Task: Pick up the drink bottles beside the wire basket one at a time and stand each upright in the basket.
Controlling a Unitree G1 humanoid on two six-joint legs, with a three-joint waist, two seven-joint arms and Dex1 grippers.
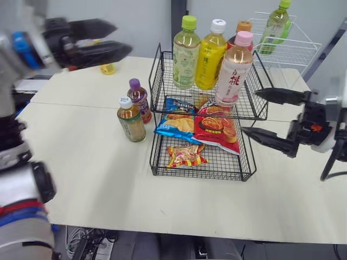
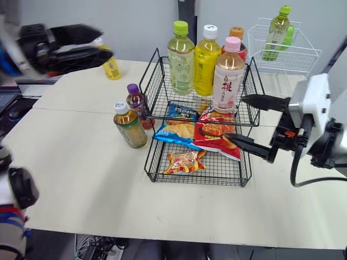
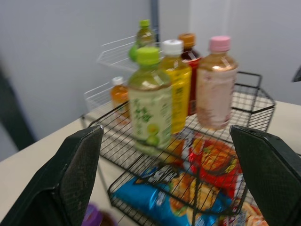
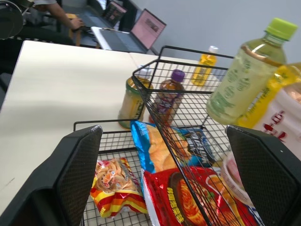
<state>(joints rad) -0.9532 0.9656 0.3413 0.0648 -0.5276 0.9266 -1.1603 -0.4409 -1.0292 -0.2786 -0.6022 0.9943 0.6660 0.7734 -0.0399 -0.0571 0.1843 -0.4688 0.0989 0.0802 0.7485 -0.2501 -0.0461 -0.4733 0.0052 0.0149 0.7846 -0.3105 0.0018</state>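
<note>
A black two-tier wire basket (image 1: 201,176) stands mid-table. Upright in its upper tier are a green-capped bottle (image 1: 186,54), a yellow bottle (image 1: 210,57), a pink-capped peach bottle (image 1: 233,70) and an orange-capped bottle (image 1: 243,26) behind it. Two bottles stand just left of the basket: a white-capped tea bottle (image 1: 131,119) and, behind it, a purple-capped bottle (image 1: 139,99). My left gripper (image 1: 123,38) hangs open and empty, high above the table's far left. Open and empty too, my right gripper (image 1: 249,112) sits at the basket's right side, fingers pointing at it.
Snack bags (image 1: 217,127) lie in the basket's lower tier. A white wire rack (image 1: 293,51) holding a green bottle (image 1: 276,24) stands at the back right. A small yellow bottle (image 1: 108,69) stands far back left. Laptops (image 4: 146,28) and a person sit beyond the table.
</note>
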